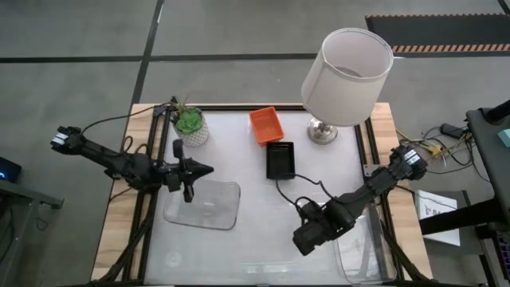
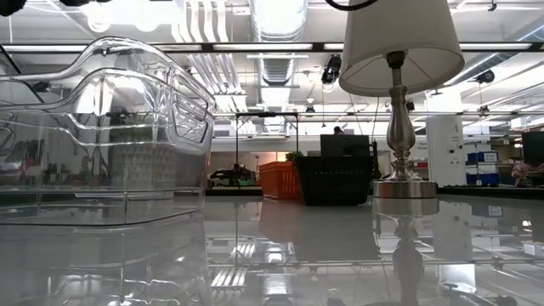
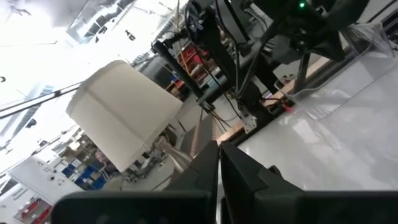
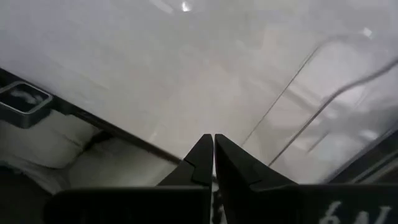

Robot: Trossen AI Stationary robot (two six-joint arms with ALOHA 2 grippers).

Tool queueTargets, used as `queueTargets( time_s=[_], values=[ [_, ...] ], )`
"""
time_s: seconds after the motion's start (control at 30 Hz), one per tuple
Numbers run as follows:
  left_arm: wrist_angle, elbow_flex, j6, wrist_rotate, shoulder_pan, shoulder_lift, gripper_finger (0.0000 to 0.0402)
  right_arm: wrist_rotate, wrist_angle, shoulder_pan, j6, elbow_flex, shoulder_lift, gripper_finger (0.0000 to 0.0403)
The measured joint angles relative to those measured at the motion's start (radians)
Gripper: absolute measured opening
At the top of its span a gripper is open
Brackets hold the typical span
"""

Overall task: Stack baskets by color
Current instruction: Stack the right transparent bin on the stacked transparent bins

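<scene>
Orange basket (image 1: 266, 125) and black basket (image 1: 280, 160) untouched; left gripper (image 1: 209, 169) and right gripper (image 1: 301, 243) both clenched, empty. Open first, approach rim squarely.

No text (labels, brands or numbers) can be read.

Overhead and table-level cameras share the lamp (image 1: 348, 76); wrist cameras look past shut fingers (image 4: 200, 163).
</scene>
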Motion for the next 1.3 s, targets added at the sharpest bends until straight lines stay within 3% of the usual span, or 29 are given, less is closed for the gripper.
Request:
queueTargets(
  time_s=[0.2, 0.5, 0.63, 0.8, 1.07, 1.3],
  values=[
    [-0.003, 0.000, 0.001, -0.003, 0.000, -0.020, 0.0001, -0.008, 0.005, 0.028, 0.147, 0.070, 0.034, 0.0030],
    [-0.007, -0.001, -0.001, -0.017, 0.000, 0.011, 0.0001, -0.005, 0.020, 0.069, 0.282, 0.125, 0.070, 0.0130],
    [-0.015, -0.001, -0.022, -0.018, -0.001, 0.029, 0.0001, 0.011, 0.078, 0.103, 0.145, 0.125, 0.077, 0.0173],
    [-0.013, -0.001, -0.028, -0.018, -0.001, 0.042, 0.0001, 0.217, 0.098, 0.218, -0.029, 0.125, 0.083, 0.0197],
    [0.024, 0.002, -0.092, -0.018, -0.001, 0.043, 0.0001, 0.525, -0.045, 0.327, 0.128, 0.125, 0.105, 0.0199],
    [0.044, 0.003, -0.108, -0.018, -0.002, 0.043, 0.0001, 0.591, -0.022, 0.319, -0.003, 0.125, 0.146, 0.0199]
  ],
)
